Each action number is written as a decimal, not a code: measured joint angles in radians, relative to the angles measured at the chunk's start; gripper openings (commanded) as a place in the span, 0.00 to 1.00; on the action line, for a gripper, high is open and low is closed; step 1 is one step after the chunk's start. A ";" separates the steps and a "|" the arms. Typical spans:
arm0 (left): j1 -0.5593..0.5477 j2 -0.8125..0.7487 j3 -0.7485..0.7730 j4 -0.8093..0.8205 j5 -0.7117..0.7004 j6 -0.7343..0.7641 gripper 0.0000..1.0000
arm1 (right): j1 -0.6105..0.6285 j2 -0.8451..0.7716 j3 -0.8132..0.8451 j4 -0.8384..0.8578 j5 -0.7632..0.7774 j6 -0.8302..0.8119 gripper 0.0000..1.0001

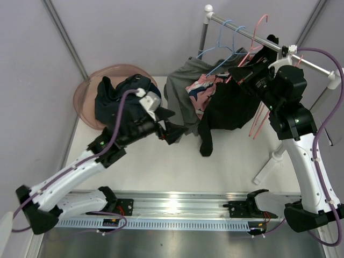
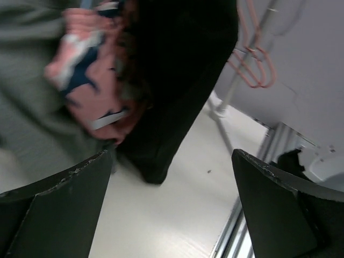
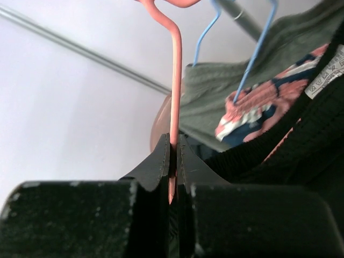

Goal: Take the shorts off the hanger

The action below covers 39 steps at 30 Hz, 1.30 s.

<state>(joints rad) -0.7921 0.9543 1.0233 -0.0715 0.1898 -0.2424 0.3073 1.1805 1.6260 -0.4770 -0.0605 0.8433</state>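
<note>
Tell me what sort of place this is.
Probably a robotics lab test cell, not a home: a white table walled by plain grey panels, a silver aluminium rail bolted along its near edge, and a small metal clothes rail staged with a pink wire hanger.

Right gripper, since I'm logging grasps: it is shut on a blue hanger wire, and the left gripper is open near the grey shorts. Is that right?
Not quite. The right gripper is shut on the pink hanger, not a blue one; the right wrist view shows pink wire pinched between its jaws. The left gripper is indeed open near the grey shorts.
</note>
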 measured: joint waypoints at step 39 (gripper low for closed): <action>-0.444 -0.112 -0.281 0.302 -0.141 0.019 0.00 | -0.006 -0.112 0.011 -0.100 -0.059 0.101 0.00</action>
<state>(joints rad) -1.2362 0.8421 0.7425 0.2306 0.0490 -0.2234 0.3016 1.0687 1.6371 -0.5770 -0.1192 0.9440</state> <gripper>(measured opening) 0.011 0.036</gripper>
